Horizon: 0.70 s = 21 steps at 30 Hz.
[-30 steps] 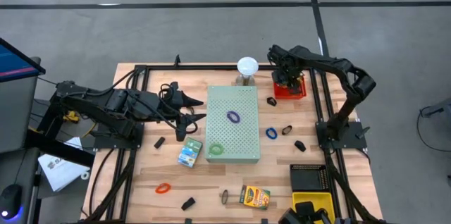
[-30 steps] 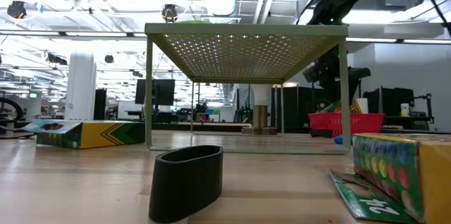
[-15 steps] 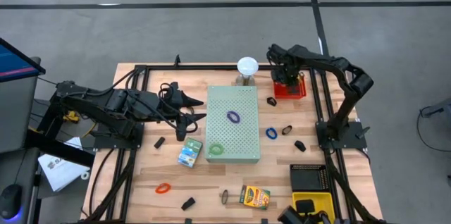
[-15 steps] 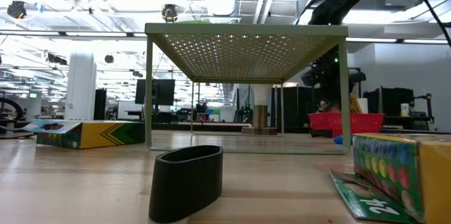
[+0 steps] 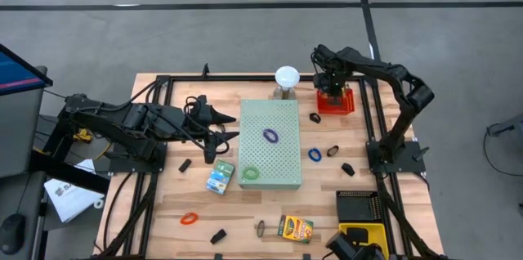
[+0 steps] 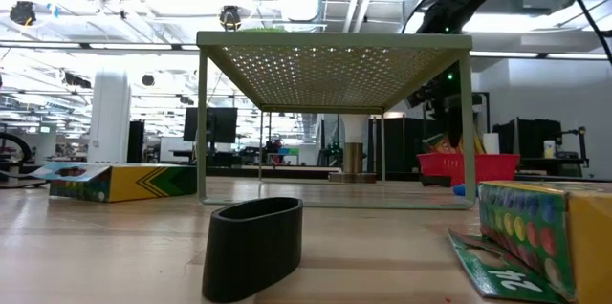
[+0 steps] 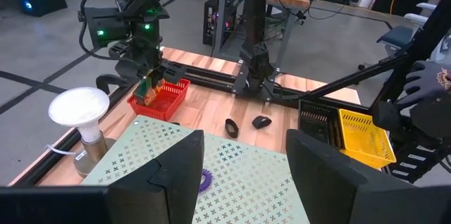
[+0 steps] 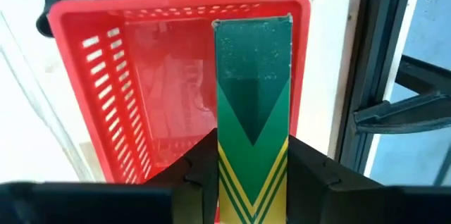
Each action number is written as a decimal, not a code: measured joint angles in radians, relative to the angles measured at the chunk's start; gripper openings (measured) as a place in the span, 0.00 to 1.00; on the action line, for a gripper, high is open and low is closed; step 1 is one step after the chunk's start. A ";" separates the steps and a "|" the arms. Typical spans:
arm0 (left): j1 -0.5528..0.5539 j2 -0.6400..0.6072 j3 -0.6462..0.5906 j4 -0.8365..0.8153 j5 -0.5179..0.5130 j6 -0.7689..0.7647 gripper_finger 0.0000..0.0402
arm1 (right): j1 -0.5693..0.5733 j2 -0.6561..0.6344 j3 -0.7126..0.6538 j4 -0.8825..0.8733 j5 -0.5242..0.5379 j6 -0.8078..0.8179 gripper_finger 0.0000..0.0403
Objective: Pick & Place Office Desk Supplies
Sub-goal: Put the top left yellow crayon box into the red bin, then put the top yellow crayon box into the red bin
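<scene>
The digits "24" show on the flap of the printed box [image 6: 535, 237]; nothing else is legible

both arms are matte black jointed tubes on black bases, with loose black cables looping along the left arm [image 5: 122, 119], green status lights glowing on the right arm [image 7: 137, 23], and chunky, flat-faced dark fingers [image 8: 201, 171] on each wrist

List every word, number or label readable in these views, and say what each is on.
"24": on the flap of the printed box lying at the low view's lower right.
Printing on the yellow-green box, the teal box and the green-and-yellow box in the right gripper: too small or blurred to read.
</scene>
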 joint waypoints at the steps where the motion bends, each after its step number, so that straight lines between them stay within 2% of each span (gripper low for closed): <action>1: 0.000 0.000 0.000 0.000 0.000 0.000 0.49 | -0.005 0.000 0.000 0.005 -0.012 0.007 0.27; 5: 0.000 0.000 0.000 0.000 0.000 0.000 0.49 | -0.023 0.000 0.000 0.022 -0.059 0.025 0.27; 13: 0.000 0.000 0.000 0.000 0.000 -0.004 0.49 | -0.040 -0.001 0.000 0.025 -0.061 0.034 0.36; 21: 0.000 0.000 0.000 0.000 0.000 -0.005 0.49 | -0.040 -0.001 0.000 0.024 -0.060 0.049 0.38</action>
